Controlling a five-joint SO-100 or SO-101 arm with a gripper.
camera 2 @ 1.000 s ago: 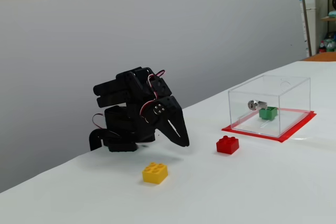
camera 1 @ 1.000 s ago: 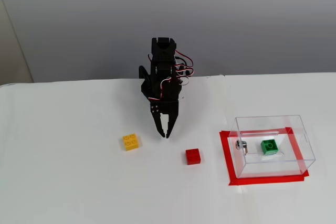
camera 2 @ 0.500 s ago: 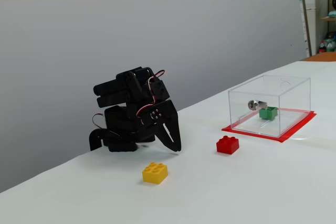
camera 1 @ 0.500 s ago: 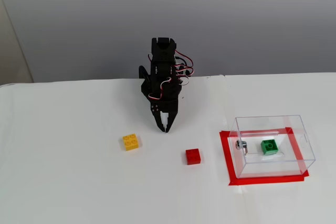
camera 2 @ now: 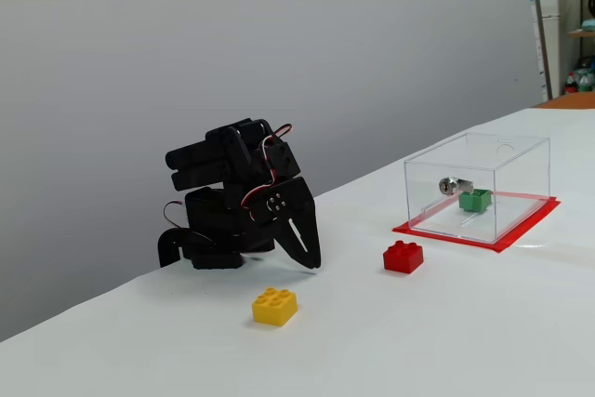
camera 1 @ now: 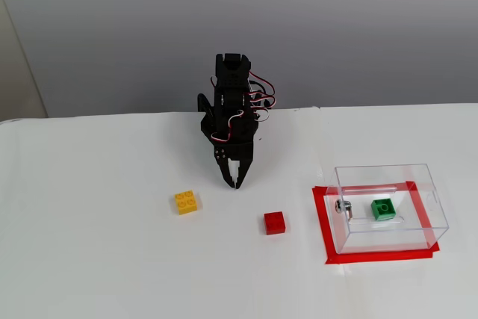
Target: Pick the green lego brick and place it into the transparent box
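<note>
Green lego brick (camera 1: pixel 383 209) already sits inside the transparent box (camera 1: pixel 429 184), hand (camera 1: pixel 235 183) closed and empty, folded back low over the surface (camera 1: pixel 89 259), so placing looks done, nothing left but parking.

Three bricks: one green lego brick (camera 1: pixel 383 209), one yellow brick (camera 1: pixel 187 202), one red brick (camera 1: pixel 274 223); one transparent box (camera 1: pixel 418 177).
</note>
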